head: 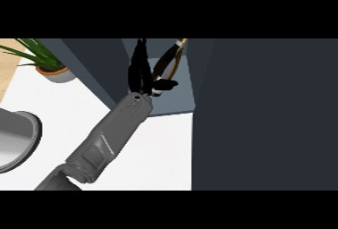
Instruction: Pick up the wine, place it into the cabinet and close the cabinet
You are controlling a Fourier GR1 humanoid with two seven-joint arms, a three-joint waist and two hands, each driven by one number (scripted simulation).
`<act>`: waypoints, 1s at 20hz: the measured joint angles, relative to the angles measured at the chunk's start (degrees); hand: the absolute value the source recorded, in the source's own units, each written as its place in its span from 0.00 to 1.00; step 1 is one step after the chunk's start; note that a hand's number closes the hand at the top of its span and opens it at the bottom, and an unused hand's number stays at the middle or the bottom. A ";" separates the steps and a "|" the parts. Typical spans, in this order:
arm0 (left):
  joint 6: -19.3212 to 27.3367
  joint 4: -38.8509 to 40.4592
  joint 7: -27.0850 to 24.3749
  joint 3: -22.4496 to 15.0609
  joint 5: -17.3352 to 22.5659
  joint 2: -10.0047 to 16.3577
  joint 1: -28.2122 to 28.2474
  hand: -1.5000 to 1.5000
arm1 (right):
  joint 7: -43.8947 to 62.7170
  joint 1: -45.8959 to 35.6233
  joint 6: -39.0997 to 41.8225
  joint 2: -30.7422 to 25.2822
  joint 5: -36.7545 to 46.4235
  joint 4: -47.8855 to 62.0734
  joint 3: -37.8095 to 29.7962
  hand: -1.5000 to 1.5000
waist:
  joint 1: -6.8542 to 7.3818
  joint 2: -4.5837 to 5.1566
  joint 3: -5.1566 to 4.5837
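Currently left hand (140, 67) grips wine (170, 60), tilted, inside cabinet (175, 103): placing step, release likely next; right hand unseen.

The plant (49, 62) stood at the counter's (152, 147) far left corner, a round metal container at its left edge. Beyond the far edge, the bottle (170, 60) leaned inside the cabinet (175, 100), between the fingers and thumb of my left hand (140, 67), with the door (264, 112) to the right.

Wine (170, 62) inside the open cabinet (99, 71)
The wine is a dark bottle with a pale label and gold top, tilted with its neck far and right, within the dark grey cabinet; the door (264, 112) stands open at right.
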 measured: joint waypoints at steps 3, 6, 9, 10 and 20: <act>-0.03 -1.96 -3.99 1.76 2.41 0.00 0.53 0.00 | 0.36 -0.16 -0.52 0.07 -0.08 -0.09 0.56 0.00 | 0.38 -0.11 0.00; 0.68 -4.22 -7.41 2.65 5.08 0.01 1.44 0.00 | 0.52 -0.27 -0.76 -0.37 -0.20 -0.20 0.15 0.00 | 0.56 -0.31 0.02; 0.81 -6.72 -11.04 3.92 8.22 0.02 2.81 0.00 | 0.73 -0.02 -1.27 -0.64 -0.39 -0.37 -0.29 0.00 | 1.09 -0.55 0.03; 1.08 -7.47 -11.93 4.17 9.39 0.04 3.16 0.00 | 0.80 -0.05 -1.50 -0.51 -0.40 -0.46 0.20 0.00 | 1.07 -0.59 0.03; -0.90 -18.82 -20.90 1.74 21.94 0.02 9.38 0.00 | 0.82 1.55 -3.33 0.03 -0.41 -0.92 1.96 0.00 | 2.93 -1.34 0.09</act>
